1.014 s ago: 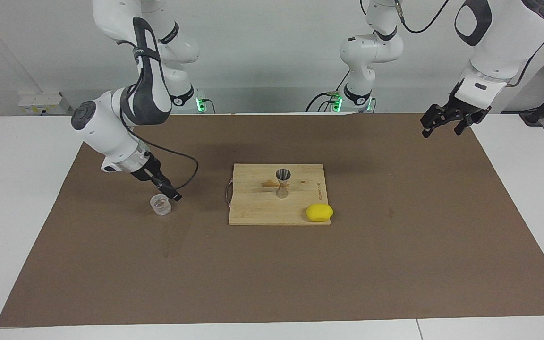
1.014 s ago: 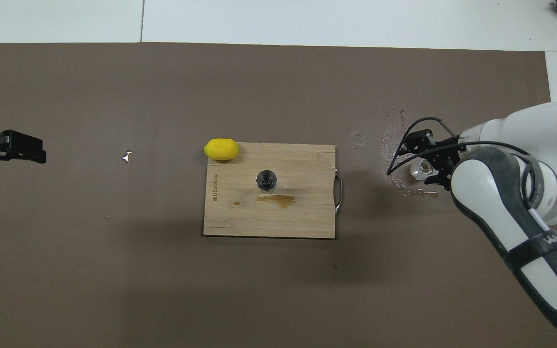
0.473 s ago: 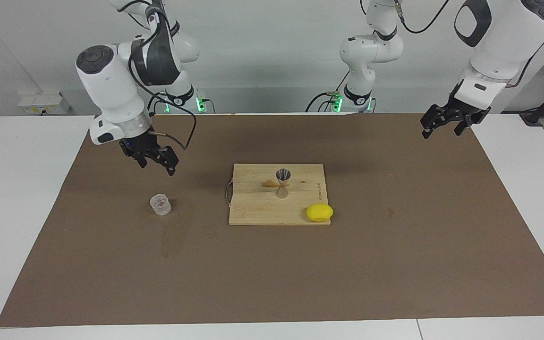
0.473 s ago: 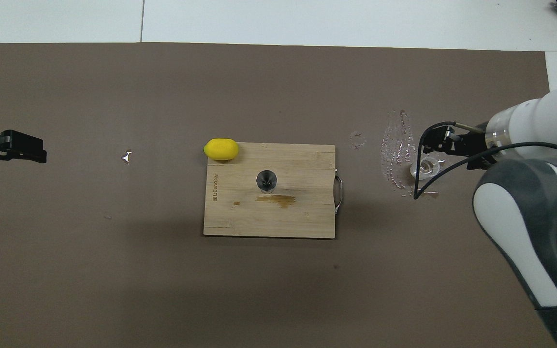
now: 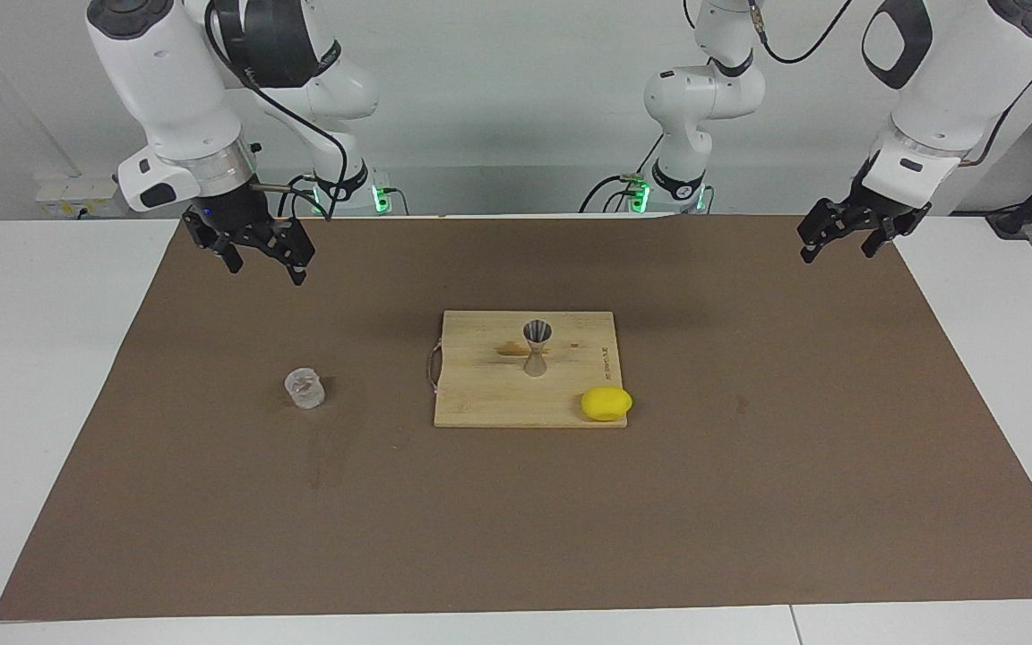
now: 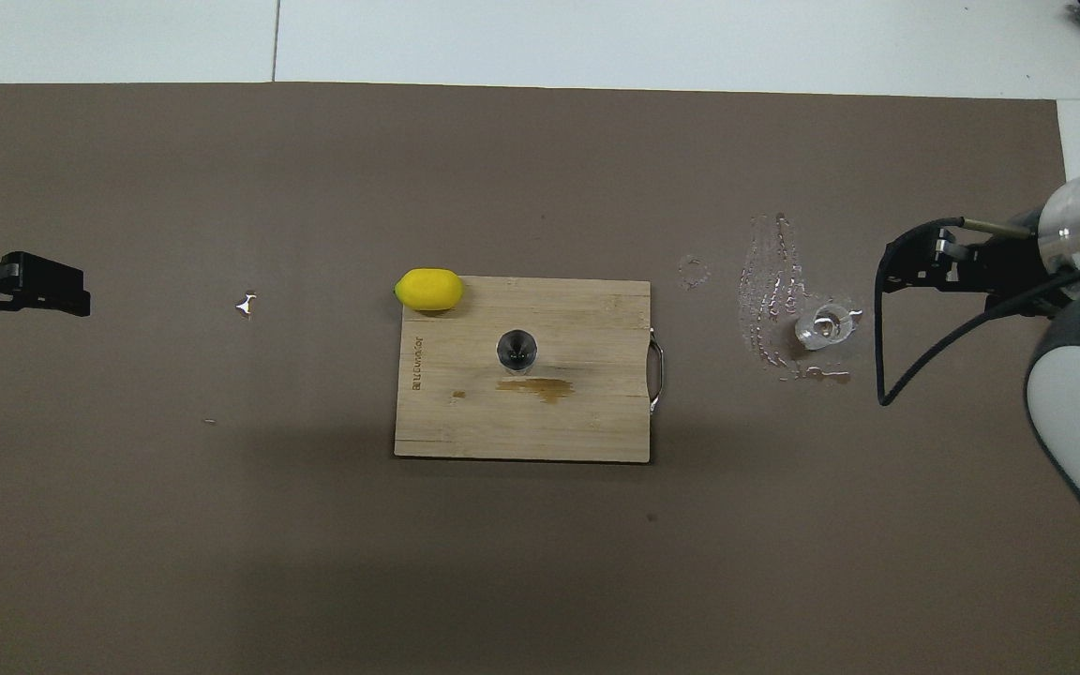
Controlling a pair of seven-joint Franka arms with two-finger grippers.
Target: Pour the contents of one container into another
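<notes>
Clear transparent cup [image 5: 305,389] — short, cylindrical, slightly flared at the rim — stands upright on the brown mat [image 5: 749,502], toward the right arm's end of the table and well apart from the pale wooden cutting board [image 5: 480,394]. The small silver hourglass-shaped metal jigger [image 5: 537,348] stands upright near the middle of that board, with a yellow lemon [image 5: 606,403] at the board's corner, farther from the robots than the jigger. From overhead I see wet streaks [image 6: 770,281] on the mat just beside the cup, and a brownish stain [image 6: 540,388] on the board beside the jigger.

My right gripper [image 5: 256,253] hangs in the air over the mat, well above the cup, fingers apart and empty. My left gripper [image 5: 847,235] waits over the mat's edge at its own end, also spread and holding nothing.

I judge the cup light and rigid, but slick: smooth clear walls, probably wet outside given the streaks. It would tip or skid easily if nudged by one finger first. I would take it across the middle of its wall, below the flare, both fingers closing level so the rim stops it sliding down — firm, not crushing, since thin clear plastic or glass could crack. The jigger looks top-heavy on its narrow waist and small foot, so any pour must not touch it.
</notes>
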